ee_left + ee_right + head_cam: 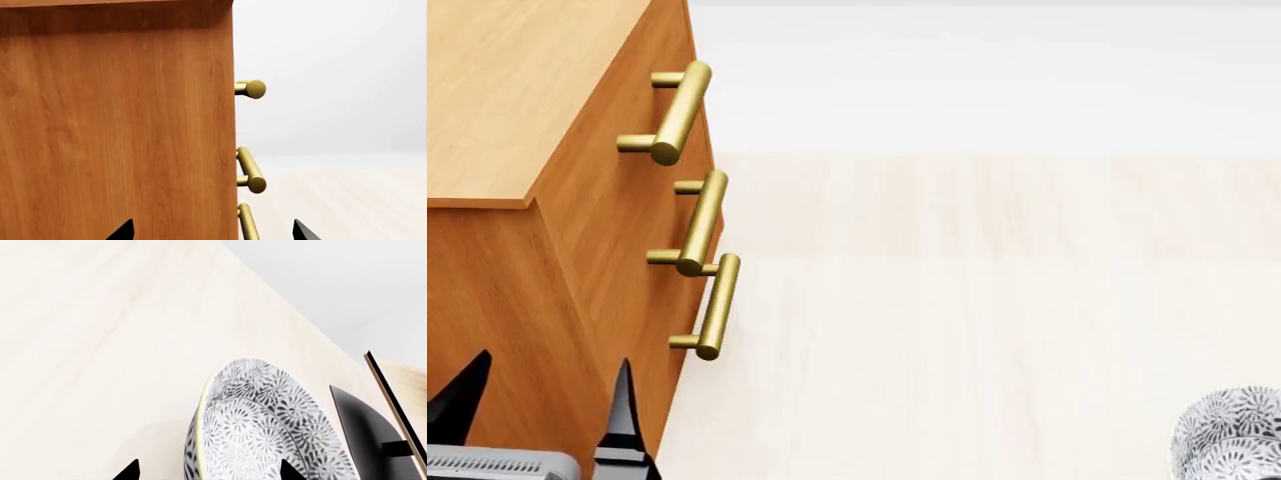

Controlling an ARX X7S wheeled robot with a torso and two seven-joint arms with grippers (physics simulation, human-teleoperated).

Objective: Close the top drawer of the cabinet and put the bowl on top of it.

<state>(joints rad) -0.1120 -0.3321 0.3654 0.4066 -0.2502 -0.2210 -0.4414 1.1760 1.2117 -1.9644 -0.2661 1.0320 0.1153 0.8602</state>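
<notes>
We see the cabinet (507, 120) at the left of the head view, flat top bare. Top drawer (627, 100) sits flush w/ the two below, handle (678, 110) out front. Bowl (267, 430) rests on the pale table (961, 330), well apart from the cabinet. Left gripper (541, 400) is beside the cabinet's side panel, tips spread, holding nothing. Right gripper (210, 470): tips straddle the bowl rim, contact can't be told.
</notes>
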